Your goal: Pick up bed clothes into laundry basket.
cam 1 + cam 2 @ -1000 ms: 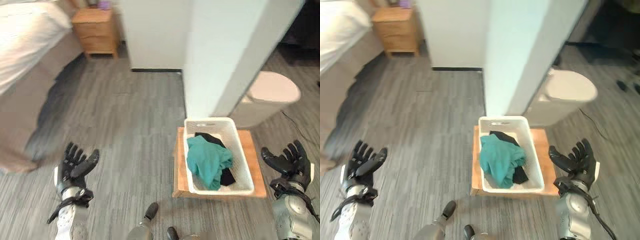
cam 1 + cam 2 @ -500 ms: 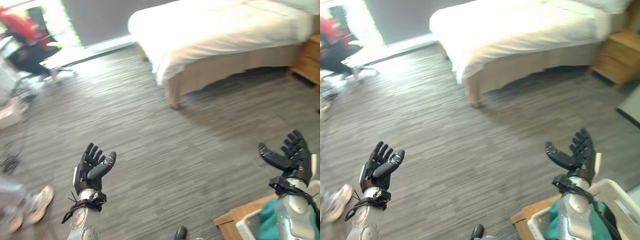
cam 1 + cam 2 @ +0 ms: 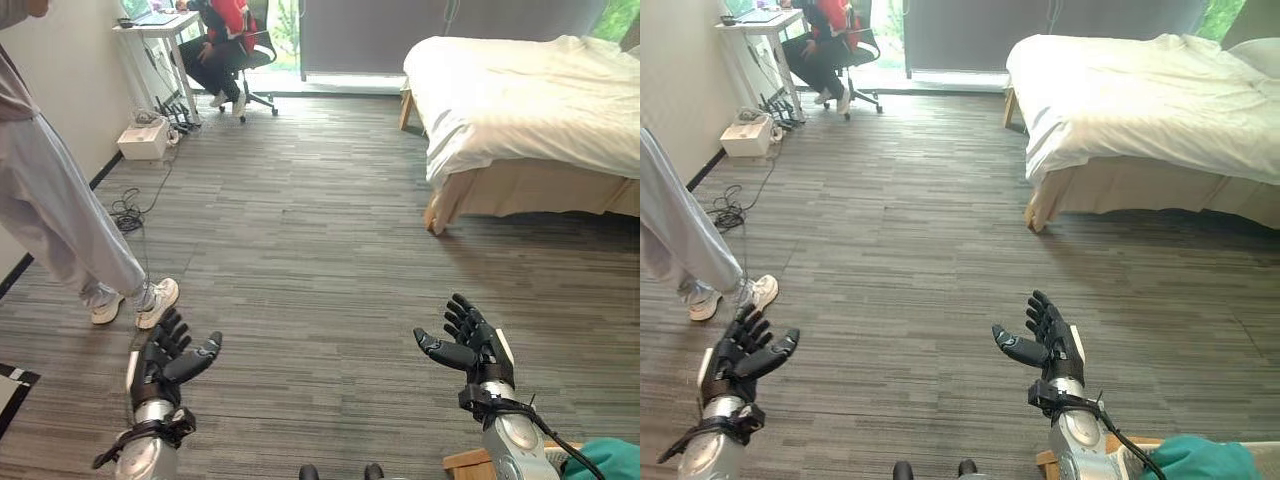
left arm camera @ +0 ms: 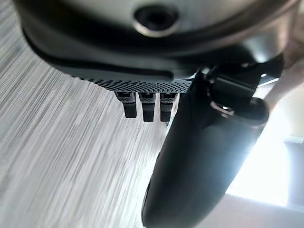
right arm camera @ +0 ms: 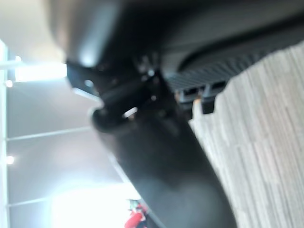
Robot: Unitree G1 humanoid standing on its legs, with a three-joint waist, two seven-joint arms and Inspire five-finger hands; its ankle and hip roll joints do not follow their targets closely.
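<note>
Left robot hand (image 3: 160, 362) and right robot hand (image 3: 472, 350) both raised over grey striped carpet floor (image 3: 300, 250), fingers spread, empty. Teal crumpled cloth (image 3: 1200, 463) just beside right forearm, at floor's near right corner. White-sheeted bed (image 3: 530, 90) well apart, far right. Person in grey trousers (image 3: 60, 230) at left edge.

The floor (image 3: 300, 230) is matt grey woven-look carpet. White cloth sheets cover the bed (image 3: 530, 80). A teal cloth garment (image 3: 1200, 462) looks soft.
</note>
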